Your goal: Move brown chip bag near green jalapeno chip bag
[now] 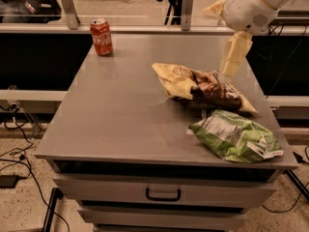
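The brown chip bag [203, 86] is lying on the bench [111, 120] by its right edge, just behind the green jalapeno chip bag [236, 137] at the front right corner, while the end effector [226, 38] is hanging above it, spread wide and holding nothing, so the move is looking essentially done.

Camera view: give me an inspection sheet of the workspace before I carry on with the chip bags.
Surface: grey table top, flat; drawer below it.
Job's things: brown chip bag lies flat at right middle; green jalapeno chip bag lies just in front of it at the front right corner, very close.
Clutter: red soda can, upright, rear left.
Grippers: hand open, holding nothing, above the brown chip bag's far end.
Cables: black cables on the floor, left.
Surroundings: rail behind the table.
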`<action>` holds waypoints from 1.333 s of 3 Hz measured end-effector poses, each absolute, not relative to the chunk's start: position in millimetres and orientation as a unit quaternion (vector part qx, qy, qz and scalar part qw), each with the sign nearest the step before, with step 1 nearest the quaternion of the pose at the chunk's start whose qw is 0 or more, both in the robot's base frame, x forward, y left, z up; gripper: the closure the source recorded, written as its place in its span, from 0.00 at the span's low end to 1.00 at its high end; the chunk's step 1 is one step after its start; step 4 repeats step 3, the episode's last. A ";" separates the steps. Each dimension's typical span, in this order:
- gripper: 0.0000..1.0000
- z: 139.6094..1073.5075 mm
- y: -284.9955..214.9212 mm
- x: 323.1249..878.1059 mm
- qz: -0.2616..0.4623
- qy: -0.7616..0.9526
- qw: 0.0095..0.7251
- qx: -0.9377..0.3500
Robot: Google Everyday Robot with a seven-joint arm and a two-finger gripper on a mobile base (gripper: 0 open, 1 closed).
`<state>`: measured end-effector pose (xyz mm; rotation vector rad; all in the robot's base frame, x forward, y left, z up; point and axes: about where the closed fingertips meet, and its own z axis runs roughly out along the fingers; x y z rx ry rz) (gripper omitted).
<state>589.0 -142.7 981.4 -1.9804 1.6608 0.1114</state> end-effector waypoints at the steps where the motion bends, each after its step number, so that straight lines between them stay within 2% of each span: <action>1: 0.00 993.6 -166.3 591.3 0.026 0.621 0.285 -0.729; 2: 0.00 1006.8 -198.4 597.0 0.000 0.650 0.312 -0.693; 4: 0.00 1006.8 -198.4 597.0 0.000 0.650 0.312 -0.693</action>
